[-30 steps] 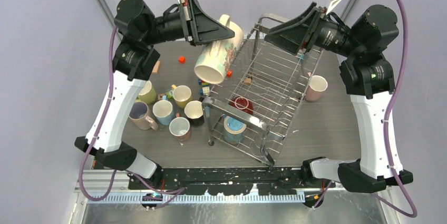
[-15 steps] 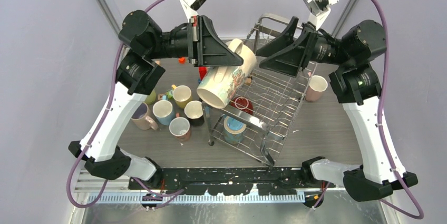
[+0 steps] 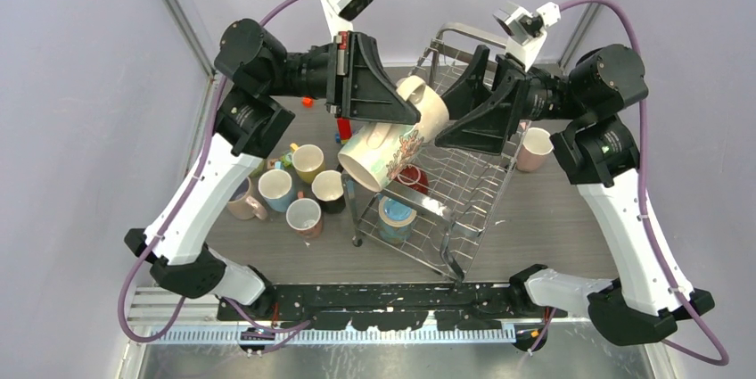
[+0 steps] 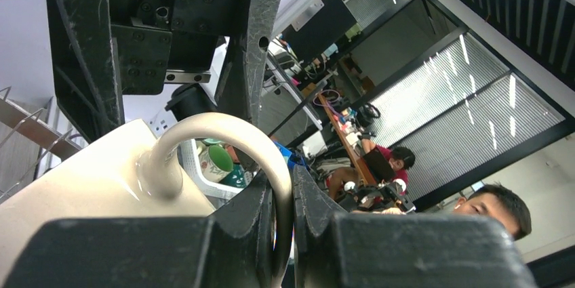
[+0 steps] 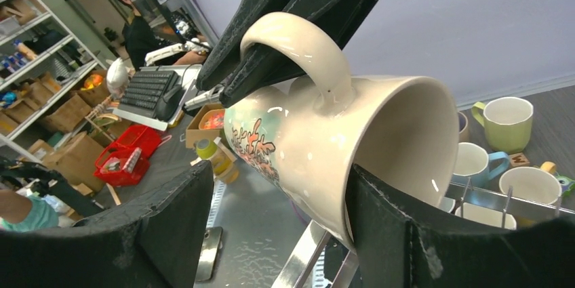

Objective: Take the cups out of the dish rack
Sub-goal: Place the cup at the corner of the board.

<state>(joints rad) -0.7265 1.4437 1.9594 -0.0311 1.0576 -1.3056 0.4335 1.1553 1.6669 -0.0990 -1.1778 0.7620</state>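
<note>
- Cream ceramic mug with a floral print (image 3: 385, 143) is held tilted in the air over the near left corner of the silver steel-wire dish rack (image 3: 481, 165). Over the last second it has been carried nearer and slightly rightward.
- In that time the right gripper (image 3: 439, 129) has been moved nearer and slightly leftward, so that its fingers now flank the mug's body. A handover between the arms is judged to be in preparation.
- The left gripper (image 4: 283, 223) is clamped on the mug's loop handle.
- The right gripper's jaws are spread wide to either side of the mug. Whether they touch it cannot be told.
- A dark red cup (image 3: 410, 176) and a blue-and-tan banded cup (image 3: 395, 217) are left in the rack, so unloading is unfinished.
</note>
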